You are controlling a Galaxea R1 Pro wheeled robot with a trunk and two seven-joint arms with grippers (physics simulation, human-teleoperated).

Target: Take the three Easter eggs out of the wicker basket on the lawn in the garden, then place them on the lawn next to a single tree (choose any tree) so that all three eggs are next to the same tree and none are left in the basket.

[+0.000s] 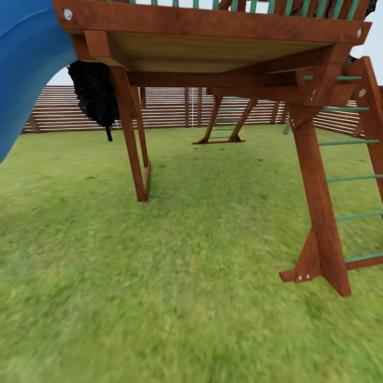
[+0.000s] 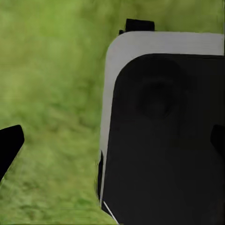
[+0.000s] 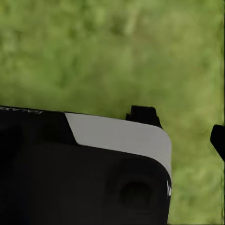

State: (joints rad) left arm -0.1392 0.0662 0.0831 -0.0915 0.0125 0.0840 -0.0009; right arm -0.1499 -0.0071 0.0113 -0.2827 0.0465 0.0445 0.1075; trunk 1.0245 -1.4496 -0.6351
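The lawn (image 1: pixel 175 276) spreads ahead of me in the garden, blurry green under a wooden play structure. The three Easter eggs, the wicker basket and the pale-trunked tree are out of view. In the left wrist view my left gripper (image 2: pixel 112 140) is open, its black fingertips (image 2: pixel 9 145) far apart at the picture's edges, with grass and my own white-and-black base (image 2: pixel 159 131) beyond. In the right wrist view my right gripper (image 3: pixel 112 140) has one fingertip (image 3: pixel 218 139) at the picture's edge, over grass (image 3: pixel 117 51) and the base (image 3: pixel 84 168). Neither gripper holds anything.
A brown wooden playset platform (image 1: pixel 213 37) stands overhead on slanted posts at centre-left (image 1: pixel 133 154) and right (image 1: pixel 319 202), with green ladder rungs (image 1: pixel 356 178) at the right. A blue slide (image 1: pixel 26 69) curves down at the left. A thin dark tree (image 1: pixel 96 90) and the slat fence (image 1: pixel 170 106) close the back.
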